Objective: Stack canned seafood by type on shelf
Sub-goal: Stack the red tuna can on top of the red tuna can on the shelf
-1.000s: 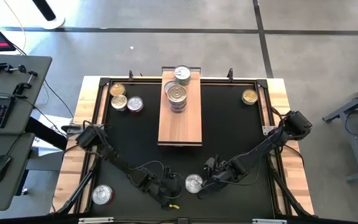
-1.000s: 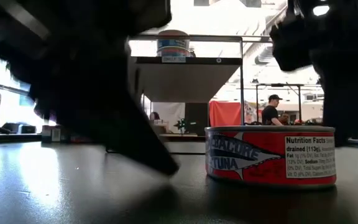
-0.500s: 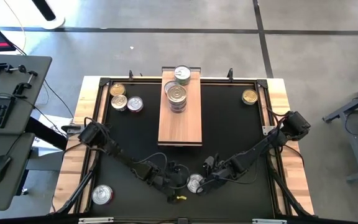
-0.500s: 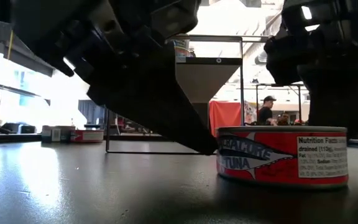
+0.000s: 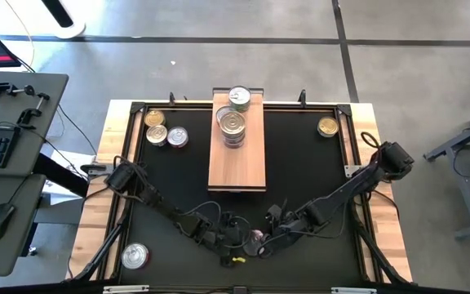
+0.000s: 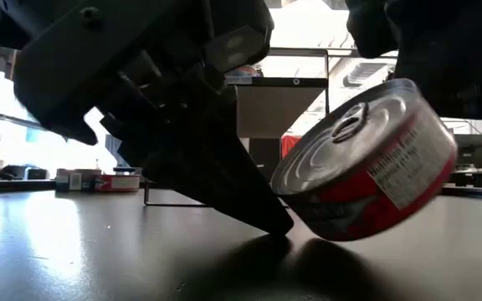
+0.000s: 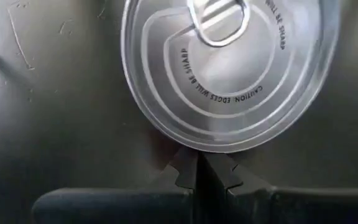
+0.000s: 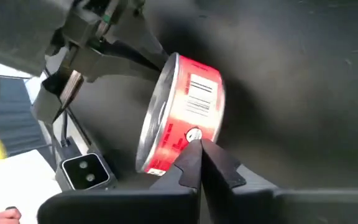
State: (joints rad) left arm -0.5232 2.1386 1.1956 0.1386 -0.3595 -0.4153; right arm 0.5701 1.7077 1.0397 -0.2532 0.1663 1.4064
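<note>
- Left gripper, fingers pressed together, wedges its tips under the tilted tuna can at the tabletop's six o'clock.
- Keep that wedge low and steady.
- Right gripper, also closed, props the can's far side; it should brace, not shove.
- The shelf lies toward twelve o'clock.

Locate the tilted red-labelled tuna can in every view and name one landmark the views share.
High view: tuna can near the front edge, between both grippers.
Low view: right of centre, tipped up on its edge.
Left wrist view: silver lid fills the top.
Right wrist view: centre, on edge.
Shared landmark: left gripper at the can.
</note>
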